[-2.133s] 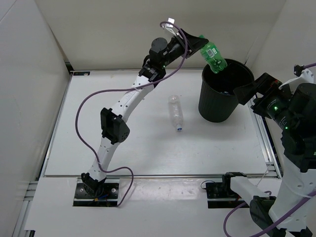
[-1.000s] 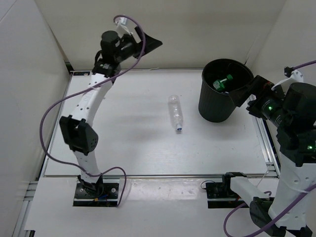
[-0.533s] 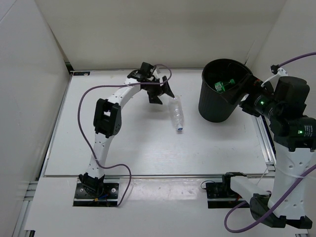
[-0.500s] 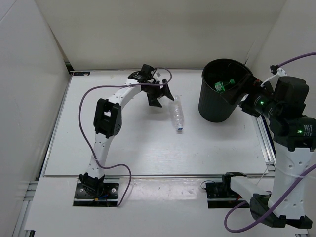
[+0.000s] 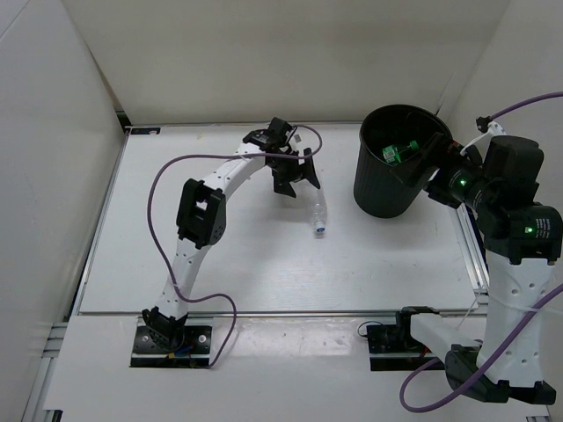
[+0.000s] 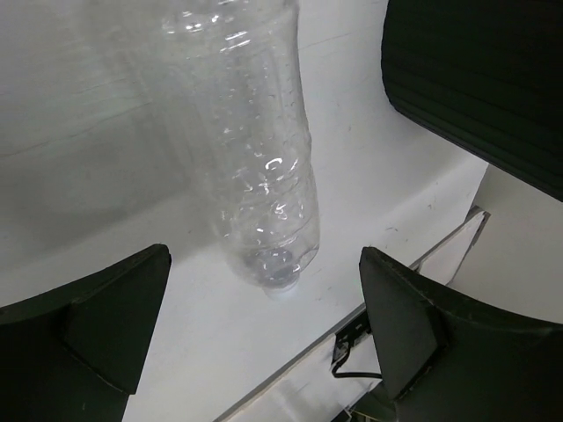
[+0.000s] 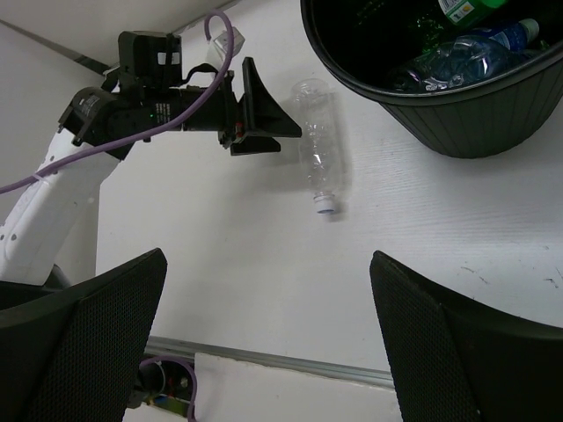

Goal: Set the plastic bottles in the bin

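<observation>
A plain clear bottle [image 5: 317, 211] lies on the white table, its cap toward the near edge. My left gripper [image 5: 296, 178] hangs open over the bottle's far end. In the left wrist view the clear bottle [image 6: 255, 158] lies between the spread fingers [image 6: 97, 325], untouched. The black bin [image 5: 387, 180] stands at the back right with a green bottle [image 5: 400, 151] inside. The right wrist view shows the bin [image 7: 457, 114] holding the green bottle [image 7: 471, 9] and a clear, blue-capped bottle [image 7: 475, 53]. My right gripper [image 5: 433, 161] is open and empty beside the bin's right rim.
White walls close in the table on the left, back and right. A metal rail [image 5: 471, 255] runs along the table's right edge. The arm bases [image 5: 171, 338] sit at the near edge. The left arm's purple cable [image 5: 163, 185] loops over the table's left half.
The green bottle has dropped from my left gripper into the bin. My left arm then swung left and came down over the clear bottle. The right gripper shifted slightly toward the bin.
</observation>
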